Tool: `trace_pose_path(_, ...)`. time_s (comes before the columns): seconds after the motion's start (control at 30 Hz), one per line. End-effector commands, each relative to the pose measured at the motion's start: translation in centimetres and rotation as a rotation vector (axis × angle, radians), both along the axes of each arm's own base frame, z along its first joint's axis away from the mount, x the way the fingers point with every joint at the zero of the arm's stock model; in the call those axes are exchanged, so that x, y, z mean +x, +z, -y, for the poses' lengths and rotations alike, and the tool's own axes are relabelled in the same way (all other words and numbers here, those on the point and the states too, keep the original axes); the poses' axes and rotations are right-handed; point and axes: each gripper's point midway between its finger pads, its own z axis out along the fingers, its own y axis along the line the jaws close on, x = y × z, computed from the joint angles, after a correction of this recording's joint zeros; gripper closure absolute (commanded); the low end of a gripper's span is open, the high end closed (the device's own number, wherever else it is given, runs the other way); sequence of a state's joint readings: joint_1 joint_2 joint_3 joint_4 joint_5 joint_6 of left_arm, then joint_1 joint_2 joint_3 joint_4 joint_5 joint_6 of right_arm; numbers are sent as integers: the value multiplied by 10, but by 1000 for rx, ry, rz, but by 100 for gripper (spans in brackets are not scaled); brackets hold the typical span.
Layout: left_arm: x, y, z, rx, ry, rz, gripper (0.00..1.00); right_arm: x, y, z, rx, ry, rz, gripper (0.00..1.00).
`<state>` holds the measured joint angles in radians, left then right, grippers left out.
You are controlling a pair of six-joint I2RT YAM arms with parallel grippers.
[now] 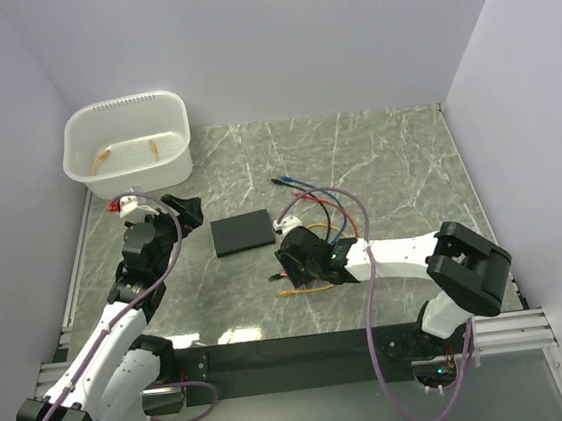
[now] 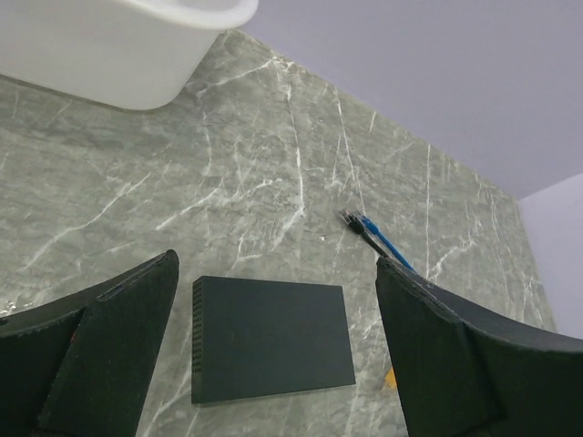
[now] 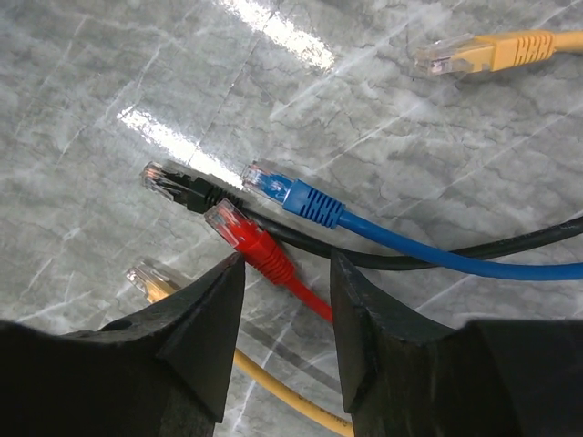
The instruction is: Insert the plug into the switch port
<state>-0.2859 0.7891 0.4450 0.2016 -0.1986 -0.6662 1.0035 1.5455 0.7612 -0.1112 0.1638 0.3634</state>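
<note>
Red plastic marks the plug lying on the marble-patterned table, beside a blue plug and a black plug. The right gripper has its half-closed jaws on either side of the red cable just behind it, but I cannot tell whether they actually pinch it. The left gripper hangs spread wide and empty above the switch, which lies flat mid-table, just left of the cable tangle and untouched.
</note>
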Motion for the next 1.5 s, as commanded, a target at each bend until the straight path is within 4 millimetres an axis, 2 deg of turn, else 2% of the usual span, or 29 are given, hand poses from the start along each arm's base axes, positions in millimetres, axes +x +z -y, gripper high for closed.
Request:
trace_pose_path(0.0, 0, 12, 5, -17, -24, 40, 5, 7, 8, -13, 36, -9, 24, 51)
trace_pose_path(0.1, -1, 13, 5, -17, -24, 46, 5, 3, 3, -12, 32, -1, 11, 51)
trace_pose_path(0.33, -1, 17, 4, -18, -23, 55, 5, -9, 4, -12, 66, 38, -8, 48)
trace_pose_path(0.6, 0, 15, 6, -22, -29, 52, 5, -17, -7, -14, 48, 49, -40, 46)
trace_pose_path(0.77, 0, 14, 8, -28, -37, 55, 5, -11, -7, -13, 30, 29, -24, 55)
trace_pose_path(0.93, 1, 14, 12, -28, -61, 62, 6, -9, -4, -17, 35, 38, -18, 69)
trace_pose_path(1.2, -2, 20, 33, -34, -180, 123, 7, 1, 14, -29, 71, 66, 36, 80)
trace_pose_path(1.23, 0, 21, 31, -47, -164, 131, 6, 2, 19, -30, 84, 68, 49, 80)
trace_pose_path(1.27, 1, 18, 29, -71, -145, 119, 1, 4, 22, -30, 90, 65, 64, 81)
trace_pose_path(1.37, 3, 13, 18, -96, -75, 139, 1, 7, 36, -28, 125, 59, 107, 83)
trace_pose_path(1.43, 3, 10, 15, -106, -58, 146, 1, 4, 40, -22, 133, 57, 121, 84)
trace_pose_path(1.47, 3, 10, 16, -88, -67, 151, 1, 5, 46, -24, 161, 57, 140, 85)
